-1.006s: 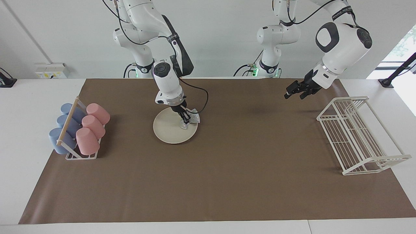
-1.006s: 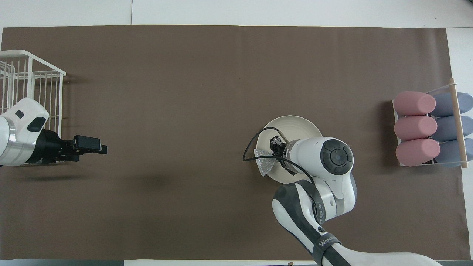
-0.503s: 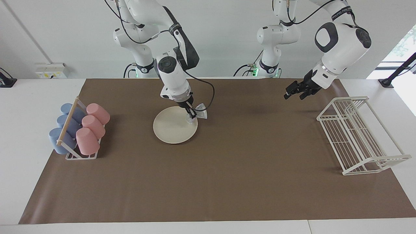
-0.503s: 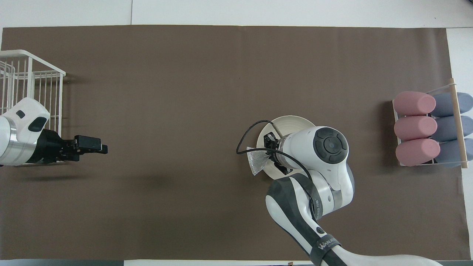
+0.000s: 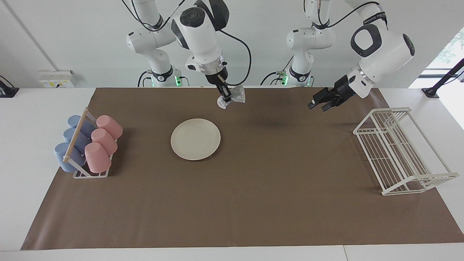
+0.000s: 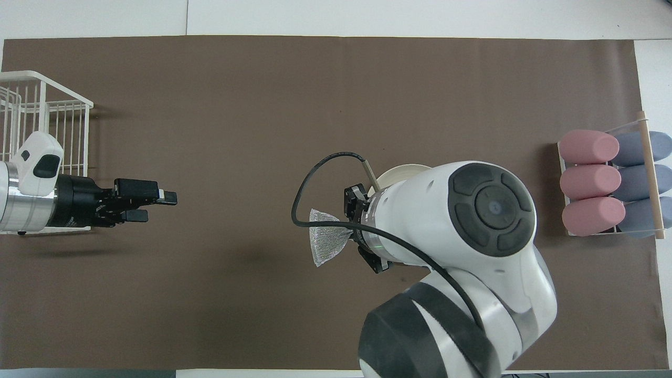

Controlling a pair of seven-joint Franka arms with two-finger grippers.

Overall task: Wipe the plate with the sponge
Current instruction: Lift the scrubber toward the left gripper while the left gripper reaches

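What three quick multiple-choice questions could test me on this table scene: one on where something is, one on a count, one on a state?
1. Where is the sponge?
A. lying on the plate
B. held up in the air by the right hand
C. in the wire rack

2. How many pink cups are in the cup holder?
A. two
B. three
C. five

3. What is on the plate?
A. nothing
B. the sponge
C. a blue cup

Answers:
1 B: the right hand grips the sponge high above the brown mat, clear of the plate.
2 B: three pink cups lie beside three blue ones.
3 A: the plate's cream surface is bare in the facing view.
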